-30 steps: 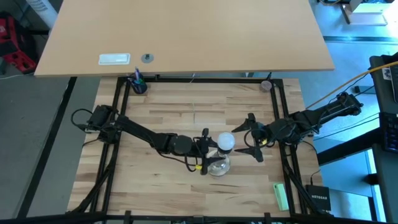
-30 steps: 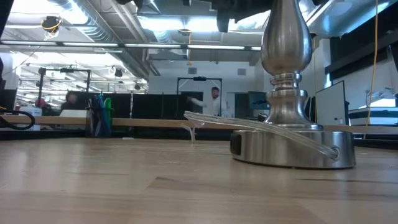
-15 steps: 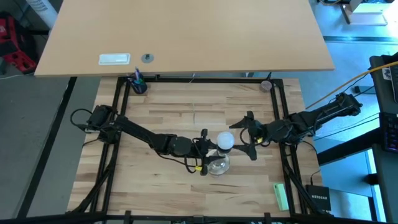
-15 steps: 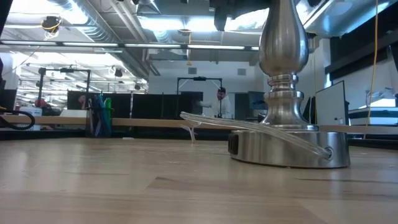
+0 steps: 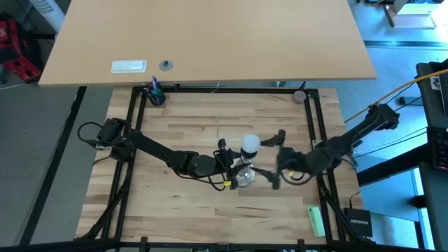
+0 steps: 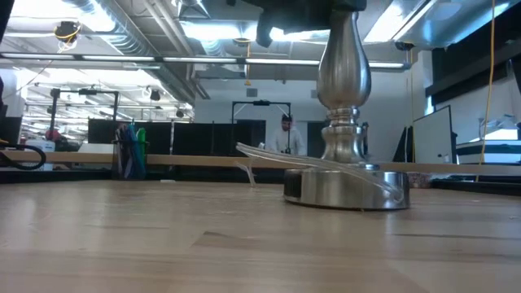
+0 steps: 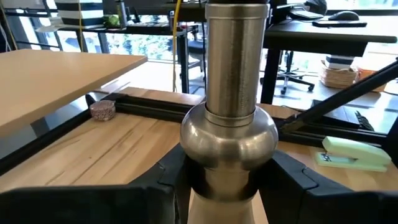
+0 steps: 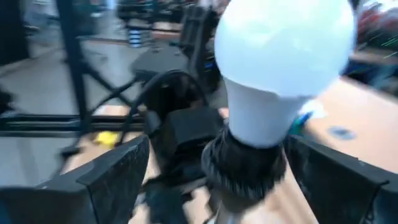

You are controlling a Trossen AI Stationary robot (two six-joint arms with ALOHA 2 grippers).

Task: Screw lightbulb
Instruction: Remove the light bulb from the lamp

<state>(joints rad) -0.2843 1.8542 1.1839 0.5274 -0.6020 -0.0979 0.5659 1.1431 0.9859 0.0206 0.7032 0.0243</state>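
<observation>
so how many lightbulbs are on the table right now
1. The lightbulb sits atop the silver stand near the table's middle, between the left gripper and right gripper. No others visible.

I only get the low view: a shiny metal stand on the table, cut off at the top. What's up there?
Observer: A white bulb sits in the dark socket on top of the stand.
Operator: Is anything holding the stand?
Observer: Yes, the left arm has its jaws shut on the stem.
Operator: And the bulb?
Observer: The right arm has its jaws open, one on each side of the bulb, apparently not touching it.
</observation>
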